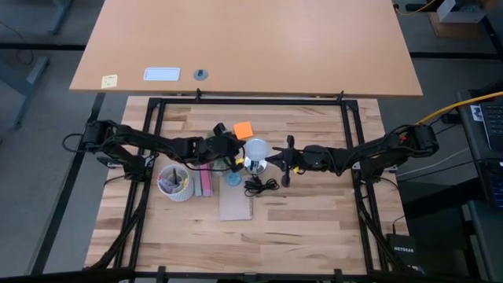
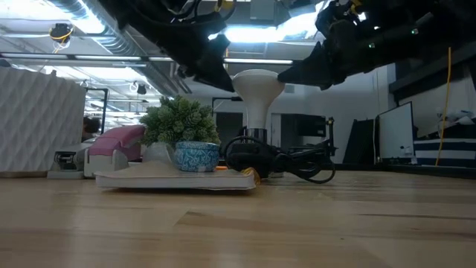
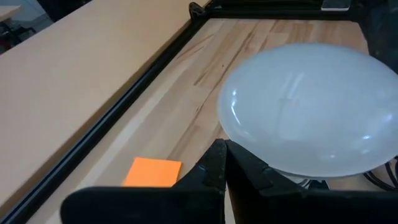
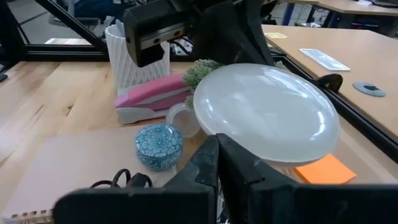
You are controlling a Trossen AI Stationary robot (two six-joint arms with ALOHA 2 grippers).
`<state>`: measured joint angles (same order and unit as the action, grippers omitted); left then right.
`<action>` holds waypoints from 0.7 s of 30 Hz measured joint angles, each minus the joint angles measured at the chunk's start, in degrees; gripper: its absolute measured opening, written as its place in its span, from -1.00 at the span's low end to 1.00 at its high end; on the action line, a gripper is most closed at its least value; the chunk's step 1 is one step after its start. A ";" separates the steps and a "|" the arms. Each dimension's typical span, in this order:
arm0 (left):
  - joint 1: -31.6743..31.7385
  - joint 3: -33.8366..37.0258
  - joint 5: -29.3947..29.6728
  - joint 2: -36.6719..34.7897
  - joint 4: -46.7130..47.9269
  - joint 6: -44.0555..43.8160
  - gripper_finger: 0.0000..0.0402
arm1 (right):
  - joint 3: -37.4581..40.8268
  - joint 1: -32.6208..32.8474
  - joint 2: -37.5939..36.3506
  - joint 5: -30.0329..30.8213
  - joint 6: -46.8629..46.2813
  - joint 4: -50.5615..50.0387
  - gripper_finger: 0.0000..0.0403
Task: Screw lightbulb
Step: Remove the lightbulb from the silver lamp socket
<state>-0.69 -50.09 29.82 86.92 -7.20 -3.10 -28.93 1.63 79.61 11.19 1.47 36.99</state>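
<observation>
Left pincer poised just beside the lightbulb near the middle of the surface, fingers pressed together on nothing, tips at the rim of the frosted globe. Right pincer reaching in from the opposite side, fingers likewise pressed together, gripping nothing, tips at the globe's edge. Whether either pincer touches the glass: cannot tell.

Lightbulb standing upright, globe up, pale neck running down to a base hidden behind a coil of black cord in the low view. Seated in a socket or merely resting: cannot tell.

Small blue patterned pot just beside the bulb, sitting on a brown spiral notebook. Pink stapler along the notebook's left side, next to a white ribbed cup holding pens. Orange sticky note lying flat beyond the bulb, toward the surface's far edge. Black frame rails bordering the surface.
</observation>
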 joint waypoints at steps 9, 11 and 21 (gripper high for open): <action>-2.63 0.02 -0.31 0.03 4.17 -4.47 -1.00 | -0.02 -0.19 -0.09 6.56 -3.91 -0.80 -0.94; -3.59 0.04 -1.50 0.08 3.51 -4.47 -1.00 | -0.02 -0.34 0.01 9.12 -4.51 -1.40 -0.94; -6.19 -0.07 0.15 0.01 3.25 -4.40 -1.00 | -0.02 -0.24 0.07 11.14 -4.57 -1.66 -0.94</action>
<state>-6.88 -50.15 29.98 86.94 -3.95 -7.50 -28.95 1.39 79.68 22.33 -3.09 35.33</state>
